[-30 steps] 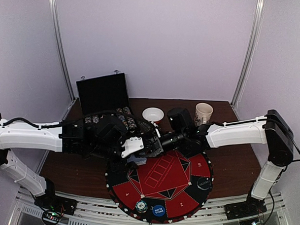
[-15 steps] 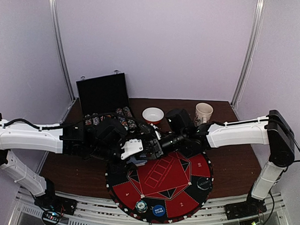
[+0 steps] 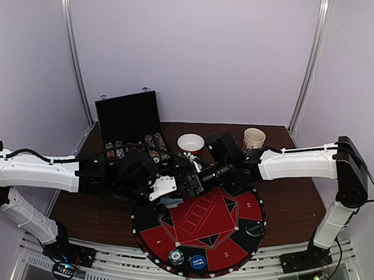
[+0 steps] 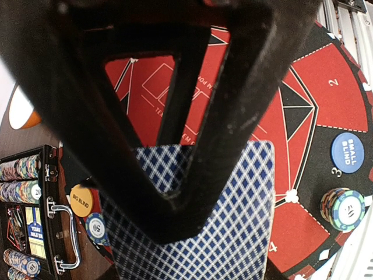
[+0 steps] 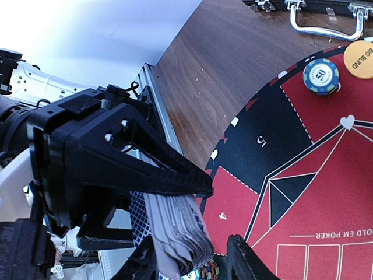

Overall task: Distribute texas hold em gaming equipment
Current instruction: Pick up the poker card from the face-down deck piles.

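The cards, blue-check backs up, sit as a deck clamped in the left claw above the mat's far-left edge. Their free end lies between the parted fingers of the right claw, unpinched. On the mat a blue disc reads "SMALL BLIND" and chips read "50", at its edge an orange disc reads "BIG BLIND", and the mat itself shows 2, 3, 4, 5 and "HOLD EM POKER".

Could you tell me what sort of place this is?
Most likely a robot test booth staged for poker, not a real card room: plain pale walls with metal posts, a left arm and right arm working over a wooden table, and a round poker mat near an open chip case.
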`<state>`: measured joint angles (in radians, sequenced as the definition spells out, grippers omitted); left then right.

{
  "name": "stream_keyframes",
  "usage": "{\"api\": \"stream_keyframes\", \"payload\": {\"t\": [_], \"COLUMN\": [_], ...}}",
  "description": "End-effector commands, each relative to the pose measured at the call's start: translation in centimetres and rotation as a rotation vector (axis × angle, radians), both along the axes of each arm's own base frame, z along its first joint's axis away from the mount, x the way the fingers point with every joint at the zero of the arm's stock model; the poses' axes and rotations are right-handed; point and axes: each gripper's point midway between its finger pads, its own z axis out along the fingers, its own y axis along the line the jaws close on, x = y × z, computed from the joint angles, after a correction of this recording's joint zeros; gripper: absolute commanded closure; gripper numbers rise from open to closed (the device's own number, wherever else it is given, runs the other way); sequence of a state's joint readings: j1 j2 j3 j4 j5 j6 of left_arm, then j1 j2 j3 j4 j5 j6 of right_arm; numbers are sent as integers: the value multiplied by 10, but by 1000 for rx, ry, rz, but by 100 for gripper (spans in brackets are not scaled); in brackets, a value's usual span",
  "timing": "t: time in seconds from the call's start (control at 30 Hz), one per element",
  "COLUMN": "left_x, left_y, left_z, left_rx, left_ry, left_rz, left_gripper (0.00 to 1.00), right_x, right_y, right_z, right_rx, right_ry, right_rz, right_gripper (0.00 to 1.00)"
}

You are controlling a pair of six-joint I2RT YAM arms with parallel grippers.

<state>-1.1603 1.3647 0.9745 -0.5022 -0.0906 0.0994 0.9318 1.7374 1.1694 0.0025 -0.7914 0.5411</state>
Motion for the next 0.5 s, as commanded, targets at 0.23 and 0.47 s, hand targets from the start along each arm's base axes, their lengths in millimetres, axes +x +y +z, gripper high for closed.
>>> {"api": "stream_keyframes", "payload": {"t": [0.23, 0.47], "left_x": [2, 2], "left_y": [4, 6], "left_z": [0, -1], "left_rx": [-11, -11], "left_ry": [-12, -13], "left_rz": [20, 27], "left_gripper": [50, 50], "right_x": [11, 12], "right_y": [-5, -8], "right_z": [18, 17], "right_rx": [-19, -41], "right_ry": [-80, -89], "right_rz": [-25, -28], "right_gripper": [64, 72]}}
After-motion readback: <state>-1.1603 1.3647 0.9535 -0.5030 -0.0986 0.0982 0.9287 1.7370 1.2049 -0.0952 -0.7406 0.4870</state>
